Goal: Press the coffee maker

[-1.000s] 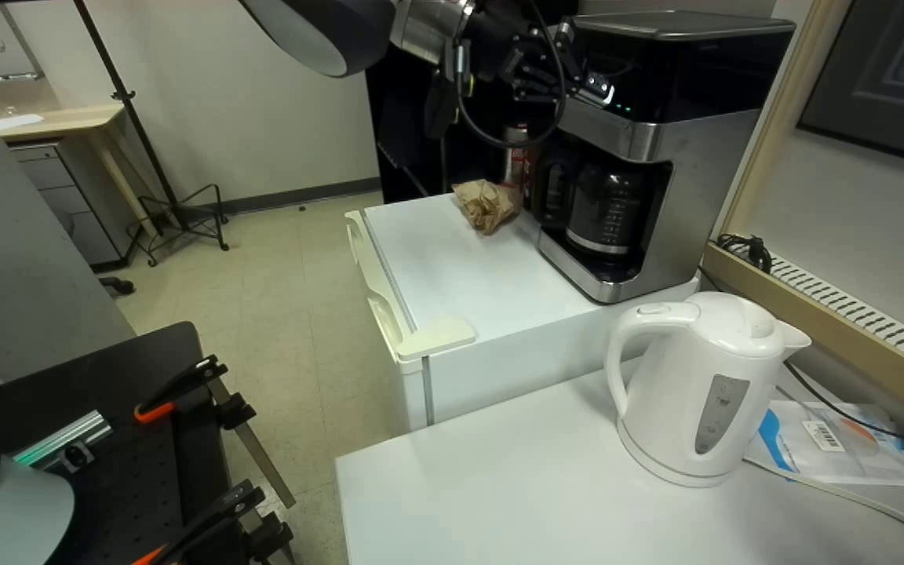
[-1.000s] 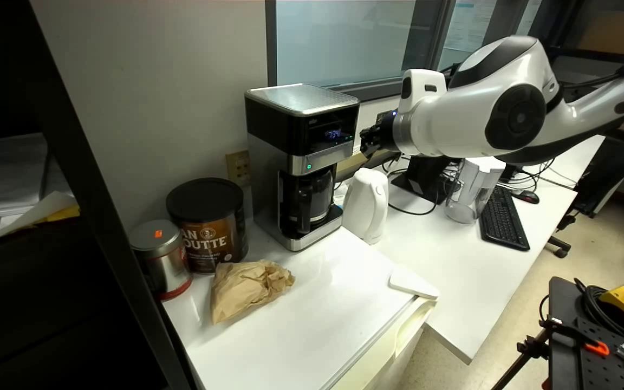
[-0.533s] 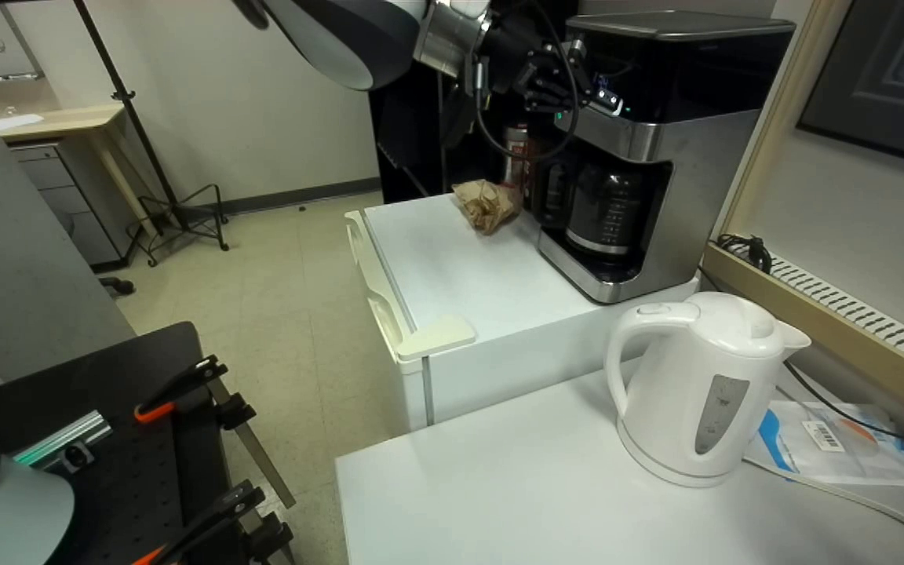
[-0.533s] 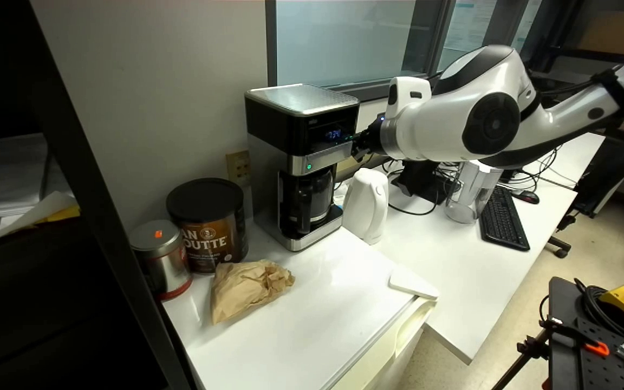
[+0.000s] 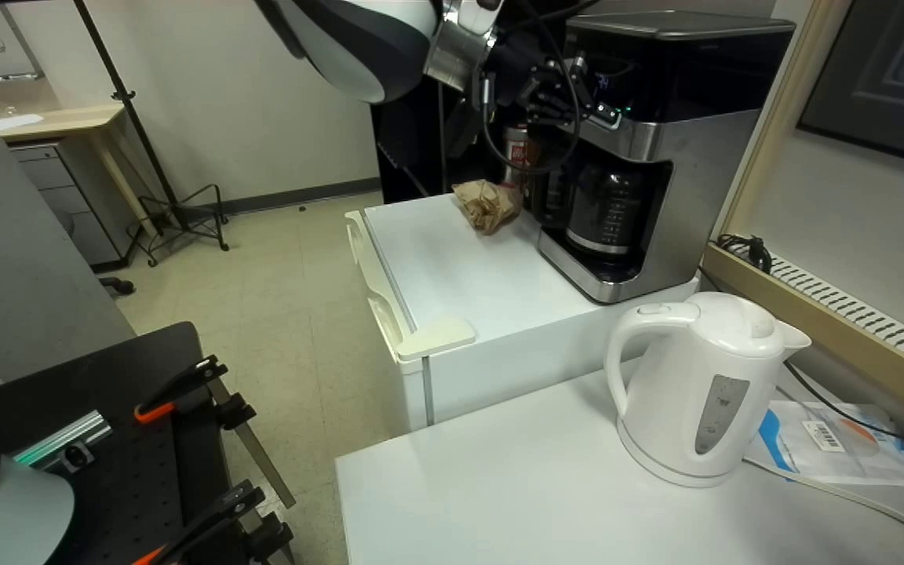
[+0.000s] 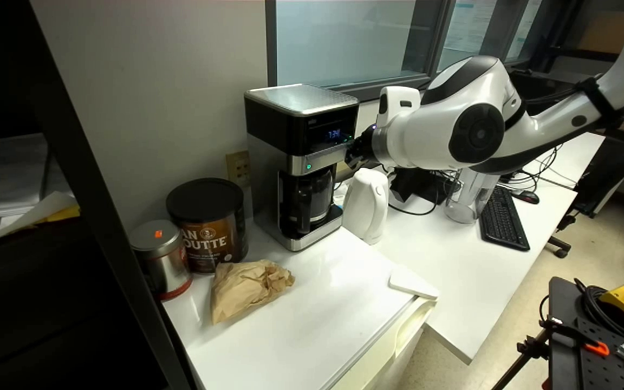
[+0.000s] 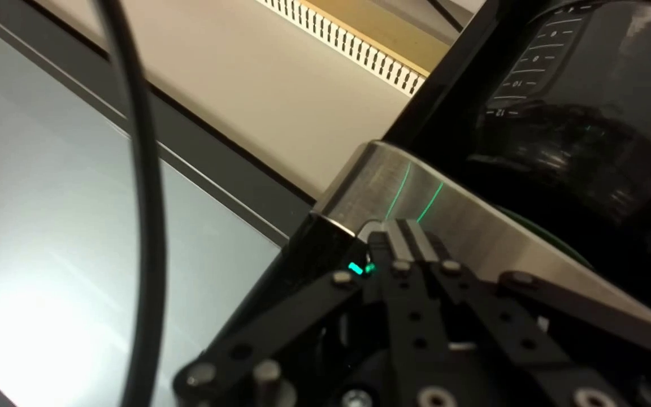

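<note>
Contact between hand [image 7: 409, 240] and coffee maker [image 6: 297, 163]: cannot tell. Tips hard to separate from the dark front in both exterior views. Wrist view: hand clenched, fingers [image 7: 398, 240] drawn together side by side, tips over the seam where steel band [image 7: 472, 226] meets black panel [image 7: 311, 263], small green lights [image 7: 355, 268] just beside them. In both exterior views the hand hides part of the coffee maker's front. Arm [image 6: 431, 135] runs out of frame in both. Black cable [image 7: 146, 186] crosses the wrist view; in an exterior view it loops in front of the hand.

Coffee maker stands upright on white cabinet [image 5: 460, 267]. Boxy, black over steel, flat steel top. Display [image 6: 334, 134] lit blue, digits too small for a sure reading. One green light [image 6: 309, 166] glows on the steel band. Carafe [image 5: 605, 208] sits in its bay; glass dark, fill level cannot be told. Its scale shows upside down in the wrist view.

Surroundings: white kettle [image 5: 687, 392] upright on adjoining tabletop [image 5: 468, 502], near the coffee maker. Large tin [image 6: 209, 230], black lid, beside it on the cabinet; label partly behind small tin [image 6: 163, 257]. Paper bag [image 6: 249, 290], crumpled, lies in front of the tins. Also on tabletop: pitcher [image 6: 470, 197], upper part behind the arm, and keyboard [image 6: 504, 219] next to it.
</note>
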Robot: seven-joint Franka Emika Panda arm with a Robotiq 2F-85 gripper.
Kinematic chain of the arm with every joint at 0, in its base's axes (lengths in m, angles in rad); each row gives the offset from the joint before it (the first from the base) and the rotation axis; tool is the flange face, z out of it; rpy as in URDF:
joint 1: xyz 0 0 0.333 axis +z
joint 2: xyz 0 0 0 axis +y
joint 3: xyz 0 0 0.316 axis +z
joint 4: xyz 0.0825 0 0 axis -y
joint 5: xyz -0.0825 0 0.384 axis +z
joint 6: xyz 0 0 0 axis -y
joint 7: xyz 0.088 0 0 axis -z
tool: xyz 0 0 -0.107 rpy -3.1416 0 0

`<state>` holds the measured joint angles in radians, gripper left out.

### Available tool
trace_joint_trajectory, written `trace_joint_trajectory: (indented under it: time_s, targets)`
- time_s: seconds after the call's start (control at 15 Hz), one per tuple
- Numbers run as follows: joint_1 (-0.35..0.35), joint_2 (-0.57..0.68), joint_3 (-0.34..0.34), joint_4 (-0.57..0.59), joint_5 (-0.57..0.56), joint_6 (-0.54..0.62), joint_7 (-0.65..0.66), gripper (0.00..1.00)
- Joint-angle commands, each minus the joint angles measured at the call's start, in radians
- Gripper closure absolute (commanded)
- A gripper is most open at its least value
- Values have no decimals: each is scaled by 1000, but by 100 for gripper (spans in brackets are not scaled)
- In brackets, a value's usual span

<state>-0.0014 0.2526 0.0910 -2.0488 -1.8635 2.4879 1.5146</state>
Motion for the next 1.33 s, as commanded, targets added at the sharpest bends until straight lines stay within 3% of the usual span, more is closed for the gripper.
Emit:
trace_joint_trajectory:
  time_s: [0.0, 0.73, 1.27]
  targets:
    - [13, 37, 0, 43, -47, -10, 31, 100]
    - [24, -26, 14, -34, -134, -32, 64, 100]
    - [76, -164, 59, -216, -156, -98, 55, 100]
